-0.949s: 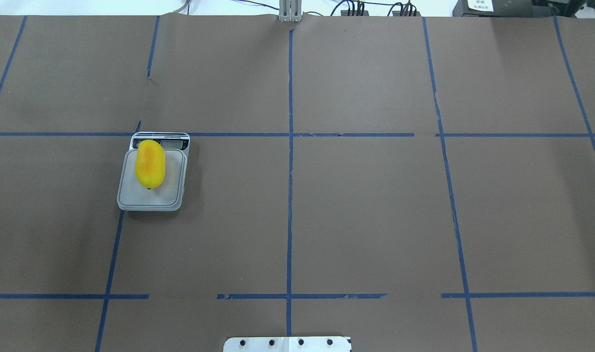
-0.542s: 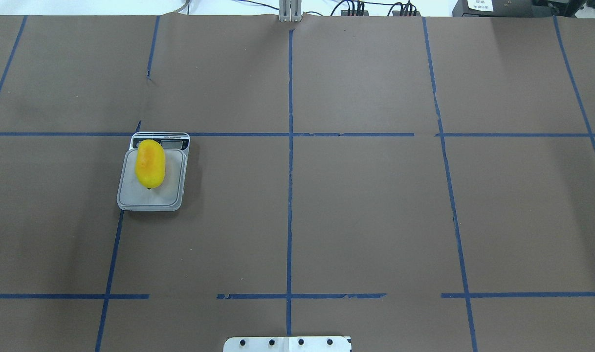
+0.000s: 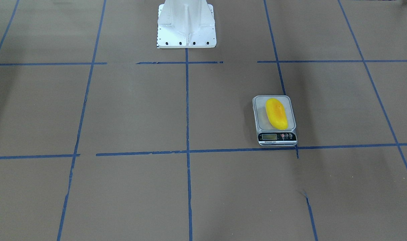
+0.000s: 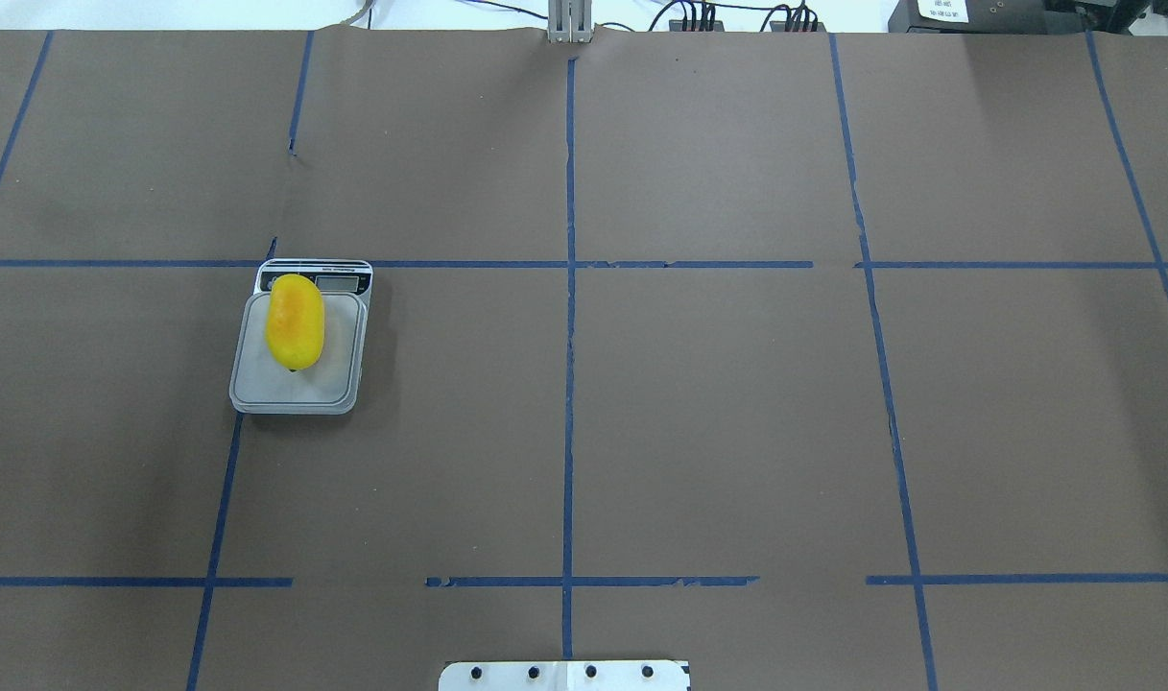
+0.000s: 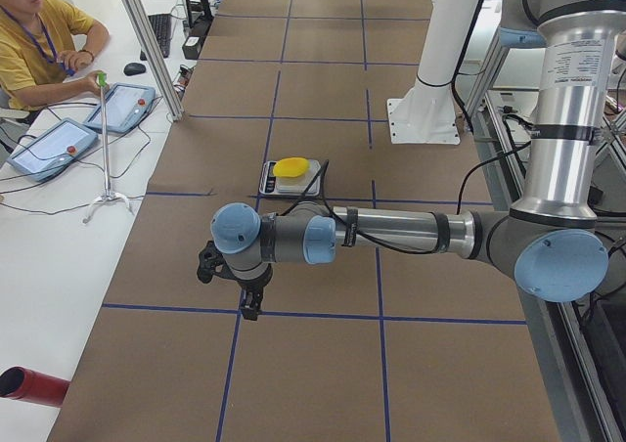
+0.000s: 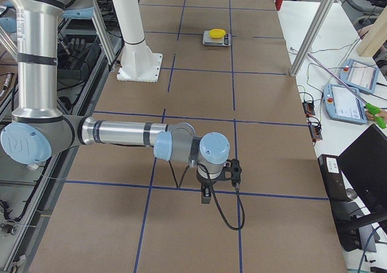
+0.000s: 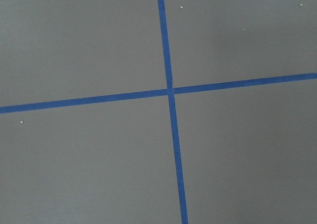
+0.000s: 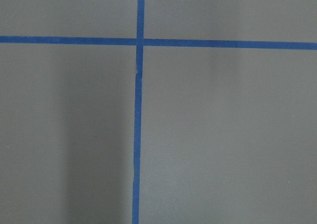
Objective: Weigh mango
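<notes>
The yellow mango [image 4: 295,321] with an orange blush lies on the silver platform of the kitchen scale [image 4: 296,392] on the table's left half. It also shows in the front view [image 3: 276,113] on the scale [image 3: 262,118], and small in the side views [image 5: 291,166] [image 6: 217,32]. No gripper touches it. My left gripper [image 5: 252,305] hangs over bare table far from the scale, seen only in the left side view. My right gripper [image 6: 205,194] hangs over the table's right end, seen only in the right side view. I cannot tell whether either is open or shut.
The white robot pedestal [image 3: 186,23] stands at the table's near edge. Blue tape lines grid the brown table. An operator [image 5: 29,41] sits at a side desk with tablets [image 5: 49,147] and a thin stand [image 5: 104,139]. Both wrist views show only tape crossings.
</notes>
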Available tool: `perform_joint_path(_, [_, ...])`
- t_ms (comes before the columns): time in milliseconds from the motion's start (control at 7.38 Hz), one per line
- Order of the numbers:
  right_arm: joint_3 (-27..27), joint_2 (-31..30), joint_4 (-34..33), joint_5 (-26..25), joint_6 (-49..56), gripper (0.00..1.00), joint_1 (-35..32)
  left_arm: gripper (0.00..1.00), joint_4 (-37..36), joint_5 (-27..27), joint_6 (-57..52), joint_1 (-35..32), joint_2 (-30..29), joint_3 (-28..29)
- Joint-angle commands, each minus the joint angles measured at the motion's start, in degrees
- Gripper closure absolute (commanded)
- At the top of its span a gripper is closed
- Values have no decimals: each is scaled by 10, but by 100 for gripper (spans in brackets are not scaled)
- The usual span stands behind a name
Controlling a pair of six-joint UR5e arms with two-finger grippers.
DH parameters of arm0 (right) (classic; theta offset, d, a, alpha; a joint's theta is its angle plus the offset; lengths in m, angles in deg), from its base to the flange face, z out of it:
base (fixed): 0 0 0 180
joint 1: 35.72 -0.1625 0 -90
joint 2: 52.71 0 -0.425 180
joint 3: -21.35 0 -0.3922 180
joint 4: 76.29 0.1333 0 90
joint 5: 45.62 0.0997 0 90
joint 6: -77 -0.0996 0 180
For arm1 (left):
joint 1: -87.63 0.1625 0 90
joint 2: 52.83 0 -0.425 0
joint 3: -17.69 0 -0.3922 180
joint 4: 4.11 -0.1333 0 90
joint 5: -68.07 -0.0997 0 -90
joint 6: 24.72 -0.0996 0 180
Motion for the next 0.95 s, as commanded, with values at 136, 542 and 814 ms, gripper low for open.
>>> perform_joint_path(136, [0,0,0,0,0,0,0,0,-2,1,0,0,0,-7])
perform_joint_path(542, [0,0,0,0,0,0,0,0,-1,1,0,0,5,-13])
perform_joint_path(814, [0,0,0,0,0,0,0,0,0,2,1,0,3,-14])
